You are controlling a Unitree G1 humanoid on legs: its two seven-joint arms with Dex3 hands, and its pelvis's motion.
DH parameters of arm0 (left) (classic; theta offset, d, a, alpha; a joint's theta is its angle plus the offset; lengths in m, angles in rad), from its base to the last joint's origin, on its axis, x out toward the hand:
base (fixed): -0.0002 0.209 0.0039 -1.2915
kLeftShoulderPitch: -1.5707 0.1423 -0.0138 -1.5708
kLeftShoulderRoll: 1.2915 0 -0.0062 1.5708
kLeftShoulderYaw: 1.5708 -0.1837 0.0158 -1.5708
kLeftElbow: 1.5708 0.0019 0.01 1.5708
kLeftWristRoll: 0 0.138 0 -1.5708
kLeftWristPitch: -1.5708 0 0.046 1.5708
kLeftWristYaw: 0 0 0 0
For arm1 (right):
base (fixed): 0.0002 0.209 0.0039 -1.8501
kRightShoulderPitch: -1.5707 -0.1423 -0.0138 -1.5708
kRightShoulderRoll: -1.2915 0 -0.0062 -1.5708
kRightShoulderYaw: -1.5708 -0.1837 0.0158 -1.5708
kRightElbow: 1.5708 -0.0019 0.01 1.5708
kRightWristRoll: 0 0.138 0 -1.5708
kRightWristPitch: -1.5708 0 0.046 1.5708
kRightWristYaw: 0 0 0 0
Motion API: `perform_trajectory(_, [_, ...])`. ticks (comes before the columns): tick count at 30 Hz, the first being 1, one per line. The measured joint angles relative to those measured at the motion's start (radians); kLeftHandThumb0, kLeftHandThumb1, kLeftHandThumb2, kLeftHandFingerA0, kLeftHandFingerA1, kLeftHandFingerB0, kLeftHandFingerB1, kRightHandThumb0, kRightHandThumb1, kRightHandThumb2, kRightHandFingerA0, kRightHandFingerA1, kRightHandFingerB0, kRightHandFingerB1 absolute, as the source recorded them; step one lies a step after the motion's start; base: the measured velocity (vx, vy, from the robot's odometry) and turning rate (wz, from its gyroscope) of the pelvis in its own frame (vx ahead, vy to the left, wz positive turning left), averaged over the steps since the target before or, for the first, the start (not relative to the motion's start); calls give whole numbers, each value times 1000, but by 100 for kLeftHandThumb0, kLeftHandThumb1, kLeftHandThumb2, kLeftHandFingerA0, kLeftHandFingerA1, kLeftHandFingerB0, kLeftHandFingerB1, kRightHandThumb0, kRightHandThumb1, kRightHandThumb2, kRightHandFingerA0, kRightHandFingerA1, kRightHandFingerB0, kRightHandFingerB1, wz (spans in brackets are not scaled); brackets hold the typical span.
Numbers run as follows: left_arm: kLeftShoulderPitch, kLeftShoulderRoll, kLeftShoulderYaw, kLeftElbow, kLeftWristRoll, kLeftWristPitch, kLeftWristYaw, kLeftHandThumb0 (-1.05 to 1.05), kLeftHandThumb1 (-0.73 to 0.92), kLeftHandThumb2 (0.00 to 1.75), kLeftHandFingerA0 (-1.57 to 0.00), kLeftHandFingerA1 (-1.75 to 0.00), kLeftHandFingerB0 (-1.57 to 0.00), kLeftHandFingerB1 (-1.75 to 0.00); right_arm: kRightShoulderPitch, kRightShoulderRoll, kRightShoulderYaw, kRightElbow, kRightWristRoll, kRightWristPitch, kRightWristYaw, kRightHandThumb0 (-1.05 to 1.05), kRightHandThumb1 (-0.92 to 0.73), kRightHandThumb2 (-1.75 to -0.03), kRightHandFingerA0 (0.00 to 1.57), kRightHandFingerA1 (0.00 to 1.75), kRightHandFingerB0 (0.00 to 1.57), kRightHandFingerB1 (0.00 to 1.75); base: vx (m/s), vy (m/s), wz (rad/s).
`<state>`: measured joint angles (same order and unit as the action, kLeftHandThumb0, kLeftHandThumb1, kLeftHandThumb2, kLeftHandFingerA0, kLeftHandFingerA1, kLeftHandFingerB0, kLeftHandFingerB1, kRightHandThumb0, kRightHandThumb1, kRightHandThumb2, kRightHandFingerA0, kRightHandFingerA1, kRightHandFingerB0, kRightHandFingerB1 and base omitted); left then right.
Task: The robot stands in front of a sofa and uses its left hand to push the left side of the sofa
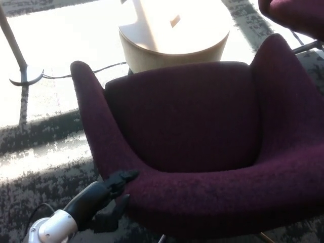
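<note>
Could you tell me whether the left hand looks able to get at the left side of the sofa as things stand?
Probably yes: the left hand already rests against the sofa at its left side, and nothing lies between them.

We seem to be in an office lounge or lobby. We see mottled grey commercial carpet (30,147) underfoot, a plum upholstered sofa (202,136) in the middle, a round pale wooden table (174,35) beyond it, part of a second plum seat (296,15) at far right, and a floor-lamp base (25,76) with its cable (86,71) at far left in strong sunlight.
</note>
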<state>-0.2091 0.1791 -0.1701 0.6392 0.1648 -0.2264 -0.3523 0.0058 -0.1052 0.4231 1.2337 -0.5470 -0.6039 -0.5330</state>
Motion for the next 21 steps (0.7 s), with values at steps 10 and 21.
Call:
perform_trajectory(10, [17, 36, 96, 53, -38, -56, 21, -88, 76, 120, 0, -27, -1, -18, 3, 0, 0, 1, 1, 3, -1, -48, -66, -60, 79, 74, 73, 47, 0, 0, 0])
perform_trajectory(21, [41, 50, 135, 108, -80, -116, 24, -92, 87, 125, -4, -24, -8, -14, 10, 0, 3, 4, -1, 3, -14, -47, -66, -60, 80, 78, 72, 48, 0, 0, 0])
